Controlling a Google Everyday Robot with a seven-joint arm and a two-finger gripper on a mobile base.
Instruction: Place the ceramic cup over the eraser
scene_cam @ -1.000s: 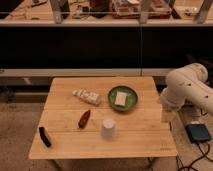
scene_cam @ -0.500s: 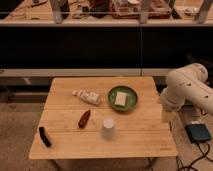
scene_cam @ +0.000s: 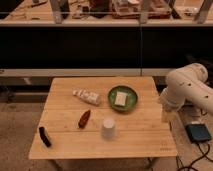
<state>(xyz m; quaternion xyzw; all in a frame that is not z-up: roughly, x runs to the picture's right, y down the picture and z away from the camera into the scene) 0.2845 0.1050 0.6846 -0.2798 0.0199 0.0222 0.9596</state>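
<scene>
A white ceramic cup (scene_cam: 107, 128) stands upside down on the wooden table (scene_cam: 150, 140), near the front middle. A white rectangular block (scene_cam: 120, 98), apparently the eraser, lies on a green plate (scene_cam: 131, 93) behind the cup and slightly to its right. My white arm (scene_cam: 187, 90) is at the right of the table. Its gripper (scene_cam: 166, 116) hangs at the table's right edge, well apart from the cup and the plate. It holds nothing that I can see.
A white tube (scene_cam: 86, 96) lies left of the plate. A red-brown object (scene_cam: 84, 118) lies left of the cup. A black object (scene_cam: 45, 136) lies at the front left corner. A dark pad (scene_cam: 199, 132) is on the floor at right. Shelving stands behind.
</scene>
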